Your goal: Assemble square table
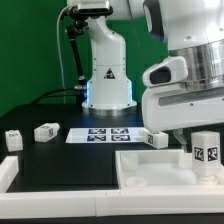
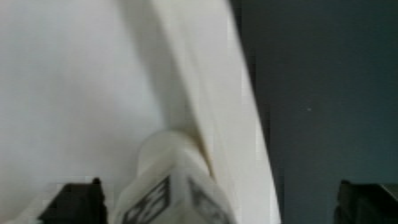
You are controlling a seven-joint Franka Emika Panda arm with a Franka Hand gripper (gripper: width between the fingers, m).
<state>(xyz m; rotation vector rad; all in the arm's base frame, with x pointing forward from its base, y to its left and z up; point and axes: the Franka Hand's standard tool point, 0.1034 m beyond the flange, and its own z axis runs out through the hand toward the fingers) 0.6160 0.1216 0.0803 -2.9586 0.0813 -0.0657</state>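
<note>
Square table's large flat white plastic square panel [image 1: 150,170] lies on the black bench [image 1: 60,160], short white tagged leg [image 1: 205,150] upright at its rim, seemingly for seating there; pincer [image 2: 222,205] gapes wide astride it, gripping nothing.

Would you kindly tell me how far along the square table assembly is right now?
Looks far from done: one leg stands upright at a corner of the square panel, though whether it is fully fastened is unclear. In hand: the gripper is over that leg, jaws open, gripping nothing. Left: three legs lie loose on the black table.
</note>
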